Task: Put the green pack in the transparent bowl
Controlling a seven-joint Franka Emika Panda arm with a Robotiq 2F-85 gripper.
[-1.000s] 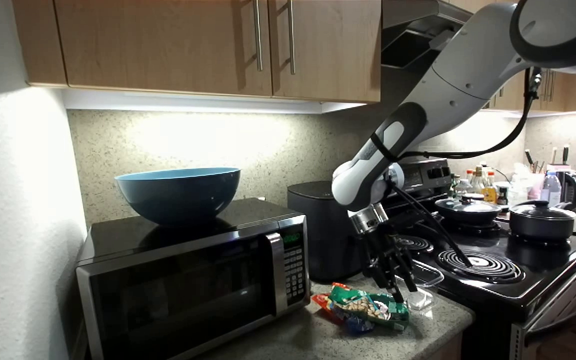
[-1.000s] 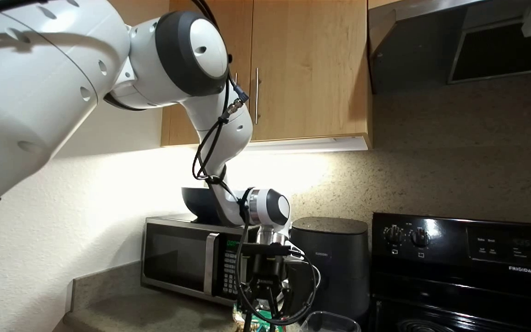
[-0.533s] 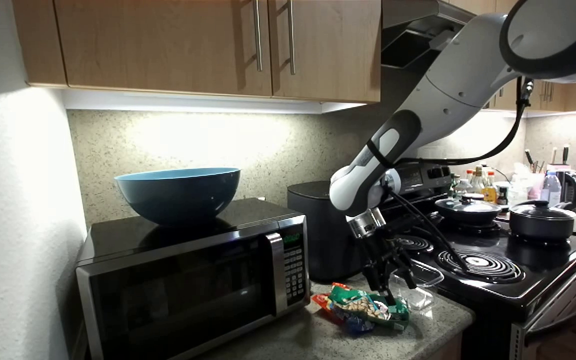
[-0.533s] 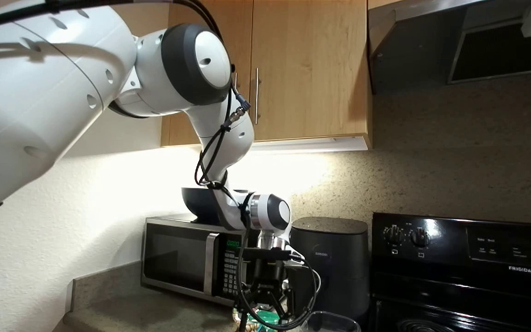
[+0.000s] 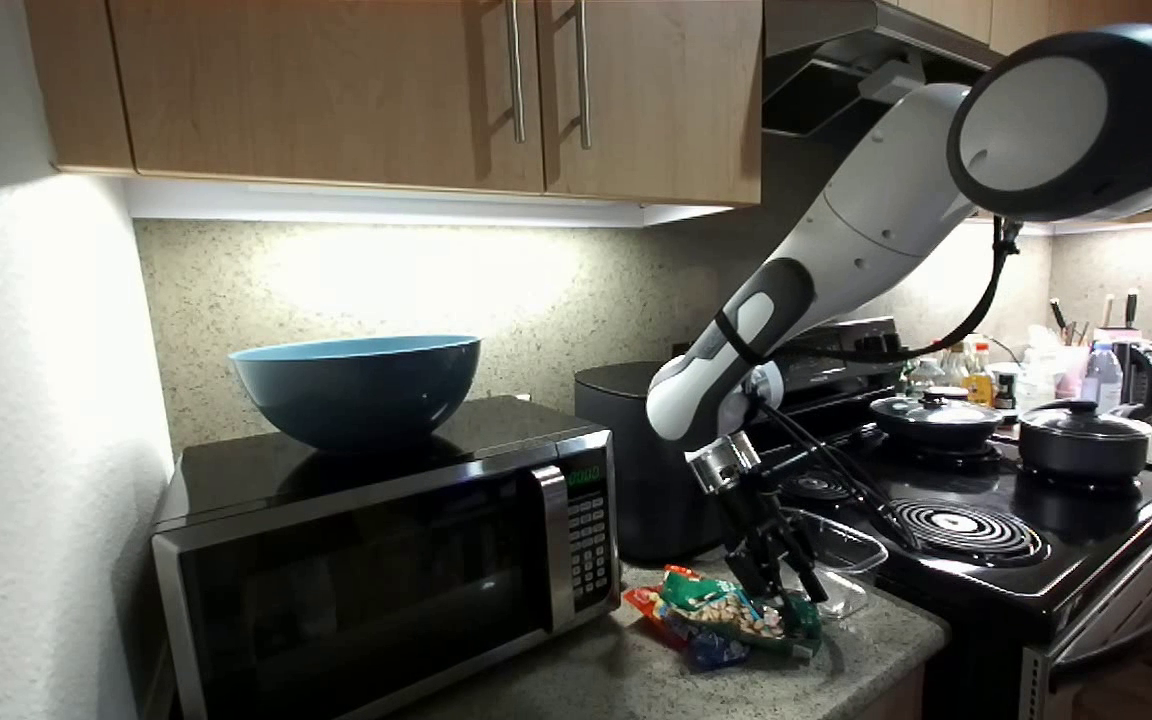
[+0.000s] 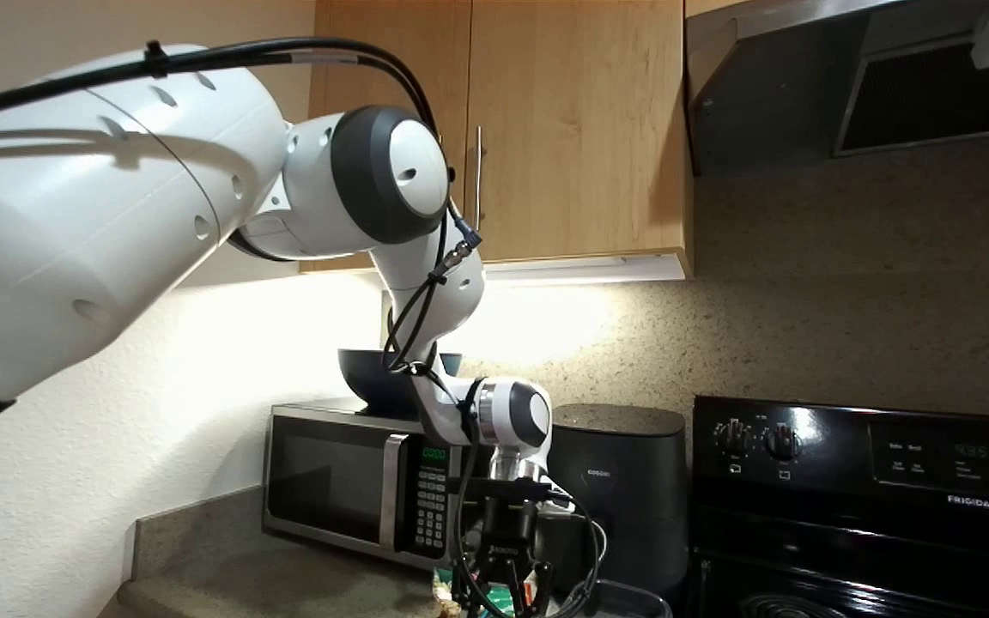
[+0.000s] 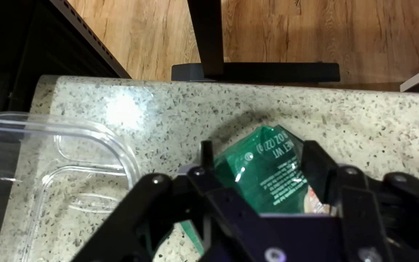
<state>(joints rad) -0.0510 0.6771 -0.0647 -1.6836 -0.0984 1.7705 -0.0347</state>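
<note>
The green pack (image 5: 704, 596), shiny with white print, lies on the counter; it also shows in the wrist view (image 7: 267, 171). The transparent bowl (image 7: 116, 143), a clear container with rounded corners, stands beside it, left in the wrist view; its rim shows in both exterior views (image 5: 878, 562) (image 6: 627, 589). My gripper (image 7: 257, 145) is low over the near end of the pack, its fingers apart, one at each side of the green end. Whether they touch it I cannot tell. In an exterior view the gripper (image 5: 788, 598) hides part of the pack.
An orange-red packet (image 5: 644, 604) and a blue packet (image 5: 718, 650) lie against the green pack. A microwave (image 5: 386, 570) with a large blue bowl (image 5: 366, 395) on it and a black air fryer (image 6: 615, 506) stand behind. The stove (image 5: 996, 580) adjoins the bowl. The counter edge (image 7: 267, 87) is close.
My arm has come down, lowering the gripper onto the end of the green pack and tilting it slightly. The fingers spread wider after the earliest frames. The bowl has not visibly moved.
</note>
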